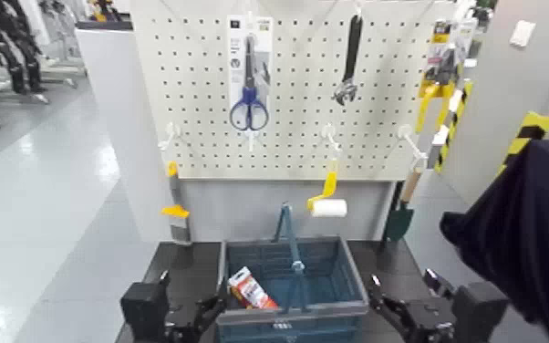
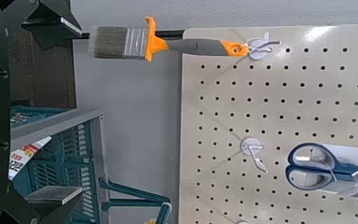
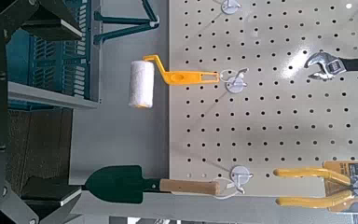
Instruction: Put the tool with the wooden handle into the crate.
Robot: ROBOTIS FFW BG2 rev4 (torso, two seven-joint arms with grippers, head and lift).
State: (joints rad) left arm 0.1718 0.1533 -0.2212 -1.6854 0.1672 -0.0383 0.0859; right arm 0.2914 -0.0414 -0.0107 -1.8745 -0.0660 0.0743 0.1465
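The tool with the wooden handle [image 1: 404, 202] hangs from a hook at the pegboard's right edge, green blade pointing down. In the right wrist view the tool [image 3: 158, 185] shows its pale handle and dark pointed blade. The blue-grey crate [image 1: 344, 274] stands on the black platform below the board, its hoop handle upright. My right gripper [image 1: 401, 285] is low, beside the crate's right side, open and holding nothing, well below the trowel. Both black fingers [image 3: 48, 13] of it show at the picture's edge. My left gripper [image 1: 191, 292] rests open by the crate's left side.
On the pegboard [image 1: 296, 137] hang blue-handled scissors [image 1: 249, 96], a wrench [image 1: 349, 59], yellow pliers [image 1: 436, 87] and a yellow-handled paint roller [image 1: 327, 199]. An orange-grey brush [image 2: 158, 42] hangs at the board's left. A red-white box [image 1: 249, 287] lies in the crate. A dark cloth shape [image 1: 524, 228] fills the right.
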